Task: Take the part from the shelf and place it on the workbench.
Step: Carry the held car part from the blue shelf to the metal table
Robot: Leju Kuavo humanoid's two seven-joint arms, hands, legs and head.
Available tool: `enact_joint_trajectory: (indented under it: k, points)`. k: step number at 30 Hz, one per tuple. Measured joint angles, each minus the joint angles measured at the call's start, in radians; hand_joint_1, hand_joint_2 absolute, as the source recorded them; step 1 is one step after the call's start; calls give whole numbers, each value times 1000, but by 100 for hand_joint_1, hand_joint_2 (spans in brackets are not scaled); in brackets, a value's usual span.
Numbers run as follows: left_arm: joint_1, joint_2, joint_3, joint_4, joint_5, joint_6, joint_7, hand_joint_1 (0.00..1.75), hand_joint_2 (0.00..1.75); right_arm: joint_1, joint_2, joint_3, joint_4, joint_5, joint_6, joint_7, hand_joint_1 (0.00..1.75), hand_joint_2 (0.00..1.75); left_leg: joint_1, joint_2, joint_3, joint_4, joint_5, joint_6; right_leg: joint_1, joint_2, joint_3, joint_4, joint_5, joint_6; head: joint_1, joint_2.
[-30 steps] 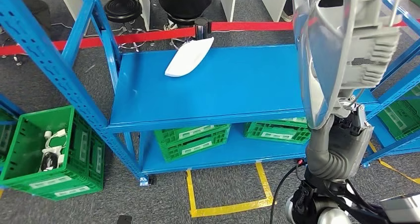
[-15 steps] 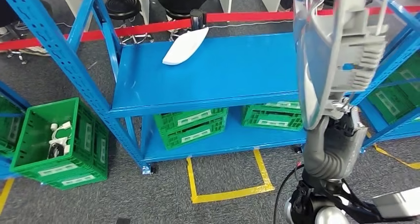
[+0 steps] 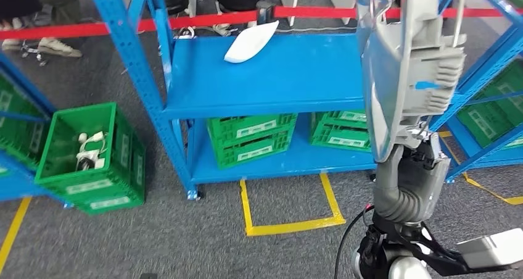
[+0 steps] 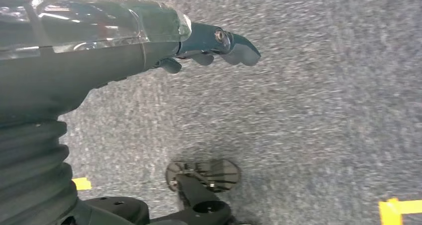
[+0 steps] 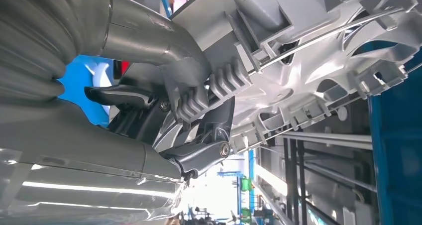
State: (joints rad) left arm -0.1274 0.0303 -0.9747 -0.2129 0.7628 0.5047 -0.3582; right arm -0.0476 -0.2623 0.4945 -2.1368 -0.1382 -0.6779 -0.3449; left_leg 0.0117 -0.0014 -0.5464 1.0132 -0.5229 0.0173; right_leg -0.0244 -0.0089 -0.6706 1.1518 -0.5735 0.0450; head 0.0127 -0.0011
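Note:
My right hand (image 5: 196,135) grips a large grey ribbed plastic part (image 5: 298,60). In the head view that part (image 3: 407,63) stands raised close to the camera at the right, above my right wrist (image 3: 410,180), and it hides most of the hand. A white curved part (image 3: 251,41) lies at the back of the blue shelf (image 3: 296,75). My left hand (image 4: 214,43) hangs over grey carpet, fingers loosely stretched, holding nothing.
Green crates (image 3: 253,137) sit on the lower shelf level, and another green crate (image 3: 89,162) with white items stands at the left. Blue rack posts (image 3: 145,75) rise on the left. Red barrier tape (image 3: 203,21) and people's legs lie behind. Yellow tape (image 3: 290,223) marks the floor.
The whole picture has shifted: the camera moved, so the shelf and crates now sit further right and higher. The grey part stays in my right hand.

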Motion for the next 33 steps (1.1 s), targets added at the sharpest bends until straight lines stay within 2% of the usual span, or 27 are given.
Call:
enact_joint_trajectory:
  k: [1,2,3,4,5,6,7,8,9,10,12,13,15,17,18,19,21,22,23,24,25,27,28,29,31,32,33]
  points:
    - [0,0,0,0,0,0,0,0,175,0,-1,0,0,0,0,0,175,175,-4,-1,-15,1,13,4,1,2,-8,68,-46,0,6,0]
    - [1,0,0,0,0,0,0,0,175,0,-1,0,1,0,0,0,175,175,-8,-1,-29,1,24,6,1,2,-12,120,-70,-2,11,0]
    - [1,1,0,0,0,0,0,0,175,0,-1,0,2,-1,0,0,175,175,-14,-2,-45,1,36,8,4,3,-3,148,-69,-7,15,0]
    - [2,1,0,0,0,0,0,0,175,0,-1,0,3,-1,0,0,175,175,-20,-2,-60,2,48,10,8,3,18,143,-51,-16,18,0]
    - [2,1,0,0,0,0,0,0,175,0,-1,0,3,-1,0,0,175,175,-25,-2,-75,2,59,11,15,4,54,103,-24,-28,20,0]
    - [2,1,0,0,0,0,0,0,175,-1,-1,0,3,-1,0,0,175,175,-29,-2,-88,2,71,11,26,5,108,31,-2,-45,20,0]
    - [2,0,0,0,0,0,0,0,175,-2,-1,0,3,-1,0,0,175,175,-32,-1,-97,2,81,10,38,6,168,-56,4,-61,20,0]
    - [2,-1,0,0,0,0,0,0,175,-3,-1,0,2,-1,0,0,175,175,-33,0,-103,2,92,8,47,6,219,-135,0,-72,19,0]
    - [2,-2,0,0,0,1,-1,0,175,-4,-1,0,1,-1,0,0,175,175,-32,1,-107,0,102,4,55,8,251,-189,-6,-77,17,0]
    - [2,-3,0,0,0,1,-1,0,175,-4,-1,0,1,-1,0,0,175,175,-31,3,-110,-2,113,0,59,8,264,-217,-9,-78,17,0]
    - [3,-3,0,0,0,1,-1,0,175,-3,-1,0,0,-1,0,0,175,175,-27,4,-118,-4,120,-9,60,7,254,-230,13,-77,17,0]
    - [4,-2,0,0,0,1,-1,0,175,-4,-1,0,0,-1,0,0,175,175,-27,4,-126,8,100,-13,58,5,246,-236,28,-81,18,0]
    - [5,-1,0,0,1,18,-3,0,175,-5,-1,0,0,13,-1,-2,175,175,-24,1,-154,88,6,-22,53,0,219,-241,58,-86,7,0]
    - [5,-3,0,0,5,65,-9,0,175,-9,-1,-7,-6,59,-3,17,175,175,-17,0,-179,220,-81,-31,52,-2,182,-230,79,-86,-7,0]
    - [6,-4,0,0,7,90,-11,0,175,-16,-1,-14,-13,89,-5,41,175,175,-13,0,-180,271,-89,-35,52,-3,162,-221,88,-84,-12,0]
    - [7,-6,0,0,9,108,-13,0,175,-24,-1,-20,-21,113,-5,67,175,175,-11,0,-171,299,-77,-39,51,-3,141,-212,96,-82,-16,0]
    - [7,-8,0,0,10,123,-14,0,175,-36,-1,-33,-40,137,-6,104,175,175,-7,1,-101,249,-21,-43,47,-4,101,-189,109,-73,-24,0]
    - [7,-9,0,0,10,125,-14,0,175,-40,-1,-38,-48,141,-6,112,175,175,-6,1,-46,179,-19,-44,46,-5,83,-176,114,-69,-26,0]
    - [7,-10,0,0,9,127,-14,0,175,-42,-1,-43,-56,145,-6,118,175,175,-6,1,12,100,-28,-42,45,-5,68,-162,117,-64,-29,0]
    - [7,-11,0,0,9,128,-15,0,175,-44,-1,-48,-63,148,-6,121,175,175,-8,1,51,41,-46,-37,44,-6,60,-151,121,-59,-29,0]
    - [7,-12,0,0,9,129,-16,0,175,-45,0,-50,-69,150,-6,124,175,175,-11,0,77,-1,-64,-31,44,-7,54,-144,125,-54,-29,0]
    - [8,-14,0,0,5,131,-18,0,175,-47,0,-52,-78,151,-6,125,175,175,-14,1,75,-13,-59,-13,41,-8,47,-140,136,-44,-28,0]
    - [7,-16,0,0,2,133,-18,0,175,-48,1,-53,-82,151,-6,125,175,175,-14,2,69,-14,-51,-5,39,-6,42,-136,132,-39,-29,0]
    - [7,-18,0,0,-3,135,-17,0,175,-49,1,-56,-85,150,-6,125,175,175,-13,2,59,-15,-40,5,37,-3,34,-119,109,-32,-28,0]
    - [5,-22,0,0,-14,142,-13,0,175,-52,1,-63,-91,150,-6,125,175,175,-13,2,35,-16,-18,17,32,2,15,-39,20,-19,-22,0]
    - [5,-24,0,0,-20,147,-11,0,175,-54,2,-66,-93,150,-6,125,175,175,-13,2,21,-15,-6,20,28,3,5,24,-31,-13,-17,0]
    - [5,-25,0,0,-24,152,-9,0,175,-55,2,-67,-94,149,-6,126,175,175,-14,2,8,-15,4,20,26,4,-2,82,-65,-9,-14,0]
